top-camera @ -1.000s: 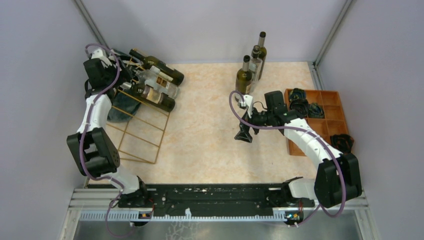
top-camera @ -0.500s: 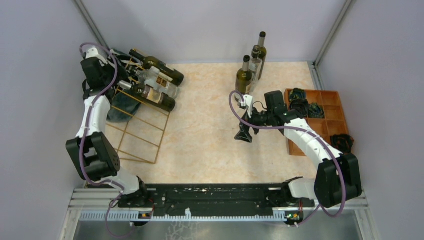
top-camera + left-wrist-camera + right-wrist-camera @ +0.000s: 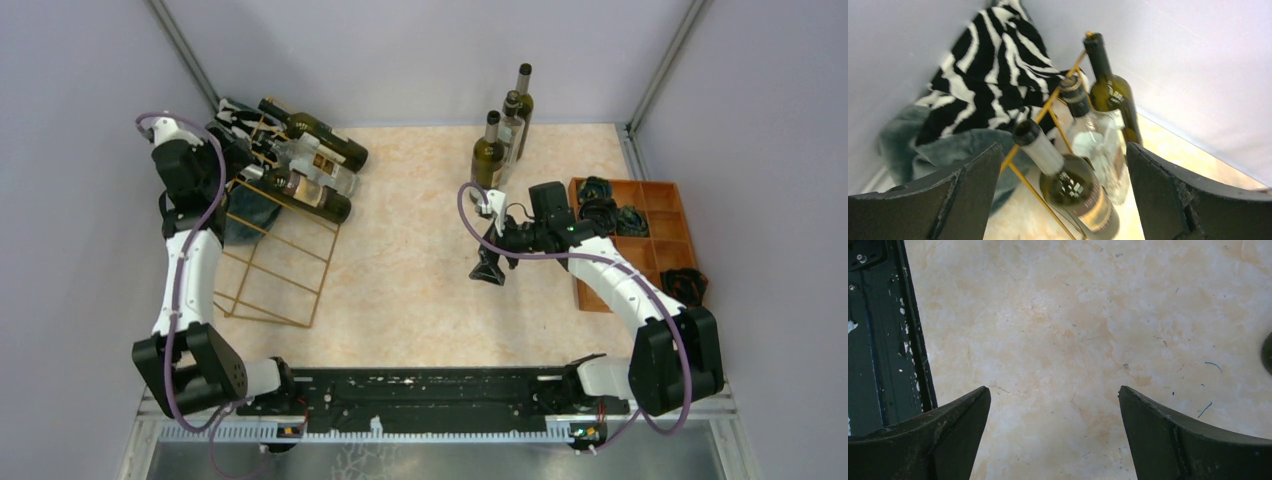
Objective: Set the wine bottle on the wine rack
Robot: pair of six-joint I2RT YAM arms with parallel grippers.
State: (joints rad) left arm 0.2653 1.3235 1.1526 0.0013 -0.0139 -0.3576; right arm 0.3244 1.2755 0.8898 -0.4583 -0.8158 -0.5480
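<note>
Gold-wire wine rack (image 3: pixel 1046 106), far-left corner, cradled three bottles (image 3: pixel 318 165) so none rolled (my guess) | left gripper (image 3: pixel 1063 195) fingers apart, empty | right gripper (image 3: pixel 1054 435) likewise

This looks like a robot test cell in a lab. Plain grey panel walls (image 3: pixel 420 60) with metal corner posts (image 3: pixel 660 62) enclose a marble-pattern desk (image 3: pixel 400 280). The cabled left arm (image 3: pixel 190 270) and right arm (image 3: pixel 620 285) are bolted to a black rail (image 3: pixel 430 392).
</note>
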